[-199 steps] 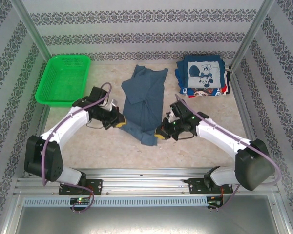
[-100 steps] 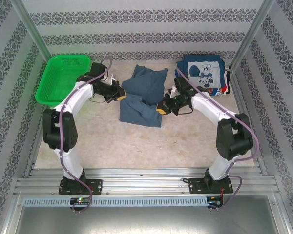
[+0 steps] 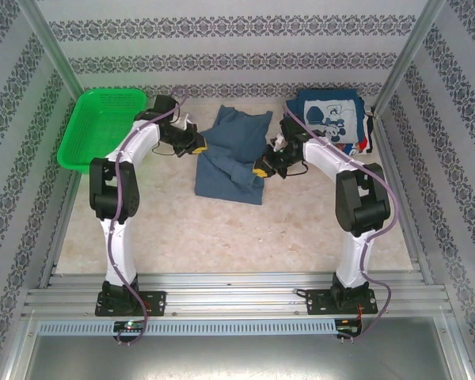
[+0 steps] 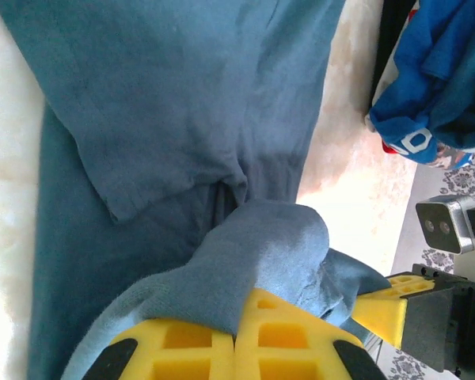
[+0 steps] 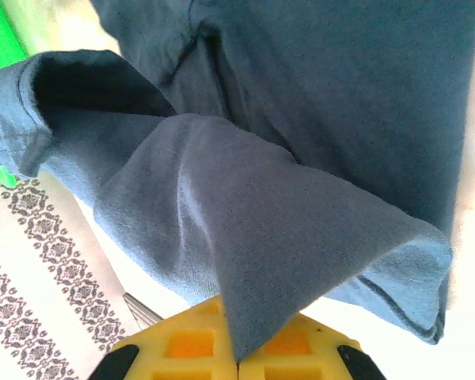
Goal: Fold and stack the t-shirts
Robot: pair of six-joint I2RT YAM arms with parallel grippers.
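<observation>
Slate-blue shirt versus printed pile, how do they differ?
The slate-blue shirt is plain; the printed pile shows a white cartoon. The slate-blue shirt lies mid-table, half folded, pinched by left gripper and right gripper; the printed pile sits folded far right, ungripped. Both are cloth.

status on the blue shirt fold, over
Both shut: left gripper on slate-blue shirt left edge, right gripper on its right edge. Shirt partly folded, far centre. Far right printed stack, far left green basket, neither in the way.

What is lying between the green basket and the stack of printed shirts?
The blue shirt lies there, half folded; the top view shows it.
</observation>
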